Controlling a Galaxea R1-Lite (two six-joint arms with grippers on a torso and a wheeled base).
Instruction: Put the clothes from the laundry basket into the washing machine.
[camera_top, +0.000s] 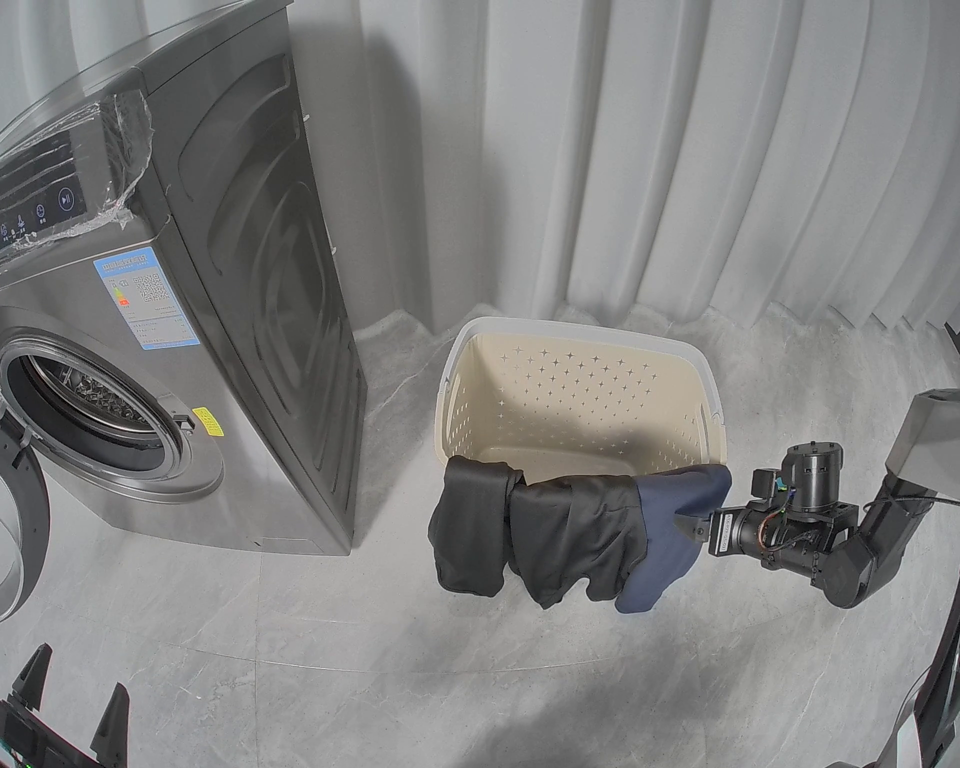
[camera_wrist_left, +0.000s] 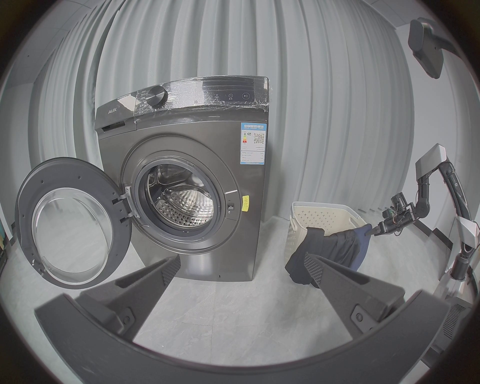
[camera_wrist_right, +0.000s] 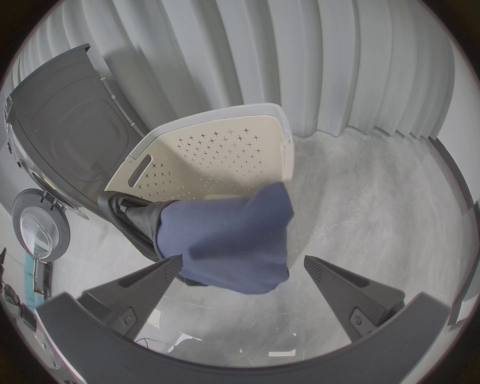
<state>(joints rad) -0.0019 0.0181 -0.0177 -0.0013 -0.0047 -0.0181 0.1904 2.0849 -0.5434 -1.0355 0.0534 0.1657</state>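
Curtains (camera_top: 650, 150) back the laundry basket (camera_top: 705, 375). Dark clothes (camera_top: 560, 535) and a blue garment (camera_top: 675, 545) drape its 6 o'clock rim, with the right gripper (camera_top: 700, 525) at their 3 o'clock and the washing machine (camera_top: 250, 300) at 9.

Left wrist: the left gripper (camera_wrist_left: 241, 259) is spread wide and empty, facing the open door (camera_wrist_left: 70, 222).

Right wrist: the fingers (camera_wrist_right: 145, 282) are splayed, the blue garment just ahead, ungripped.

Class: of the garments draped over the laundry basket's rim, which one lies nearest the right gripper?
The navy blue garment, directly beside the right gripper. The black garments hang farther along the laundry basket rim, toward the washing machine.
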